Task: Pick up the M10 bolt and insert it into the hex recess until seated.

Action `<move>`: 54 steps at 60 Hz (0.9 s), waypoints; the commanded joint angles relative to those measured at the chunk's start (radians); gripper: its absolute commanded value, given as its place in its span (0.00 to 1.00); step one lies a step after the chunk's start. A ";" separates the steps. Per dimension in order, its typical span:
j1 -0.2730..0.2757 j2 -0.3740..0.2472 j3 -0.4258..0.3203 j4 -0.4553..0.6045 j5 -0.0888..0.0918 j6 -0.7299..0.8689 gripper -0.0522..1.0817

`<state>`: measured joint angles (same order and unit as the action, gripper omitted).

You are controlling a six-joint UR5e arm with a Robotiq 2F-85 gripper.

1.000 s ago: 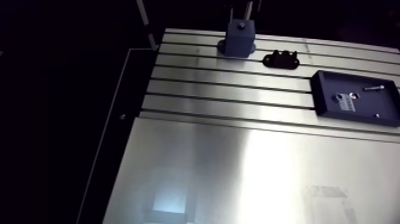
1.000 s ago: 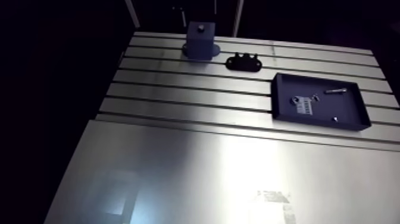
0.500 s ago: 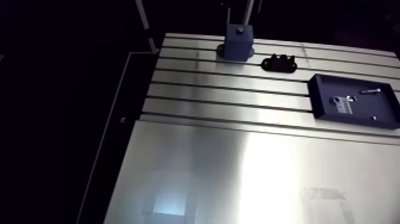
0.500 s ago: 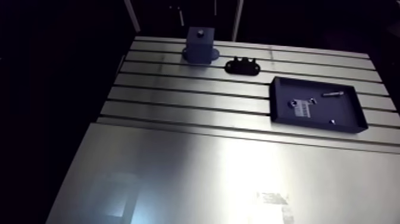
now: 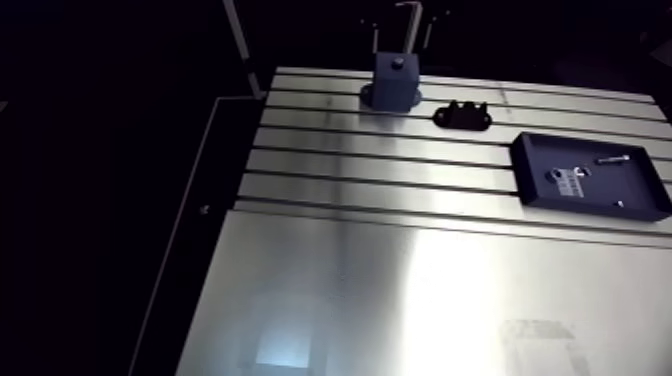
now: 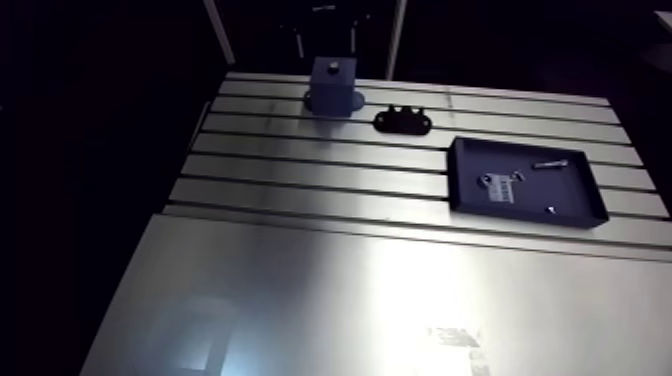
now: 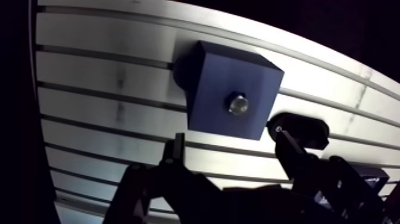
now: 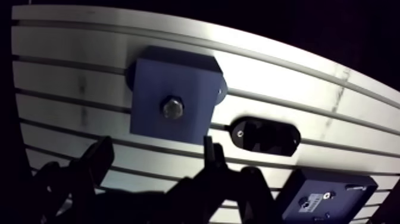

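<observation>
A blue block [image 7: 229, 89] stands on a round base at the far side of the slotted table [image 5: 380, 190]. A silver bolt head [image 7: 238, 105] sits in the recess in the block's top face, and it shows small in the arm view as the bolt head [image 5: 397, 62]. In the wrist view my gripper [image 7: 228, 134] hangs above the block's near edge. It is open, its two dark fingertips [image 7: 177, 143] spread wide with nothing between them. The gripper shows only dimly in the arm view.
A black oval fixture [image 5: 461, 116] with small pegs lies just right of the block. Further right a dark tray [image 5: 530, 170] holds a small screw [image 5: 612, 158] and a pale label. A smooth metal sheet [image 5: 400, 300] covers the table's near half.
The whole arm view has shifted, so the camera moved; block, fixture and tray keep their places on the table.
</observation>
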<state>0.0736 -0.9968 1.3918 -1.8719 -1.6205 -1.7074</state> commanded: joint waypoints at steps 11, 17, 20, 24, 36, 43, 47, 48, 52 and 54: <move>-0.003 0.010 0.008 -0.036 0.005 0.039 0.28; -0.008 0.010 0.005 -0.037 0.003 0.035 0.30; -0.008 0.010 0.004 -0.039 0.003 0.032 0.31; -0.012 0.010 0.002 -0.039 0.001 0.032 0.32; -0.014 0.022 0.000 -0.039 0.004 0.033 0.34; -0.015 0.026 0.000 -0.039 0.006 0.037 0.38; -0.017 0.029 0.000 -0.039 0.006 0.038 0.38; -0.017 0.029 0.000 -0.039 0.006 0.038 0.38; -0.021 0.031 0.000 -0.040 0.006 0.036 0.41; -0.021 0.031 0.000 -0.040 0.005 0.037 0.42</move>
<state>0.0582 -0.9717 1.3922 -1.9106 -1.6150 -1.6717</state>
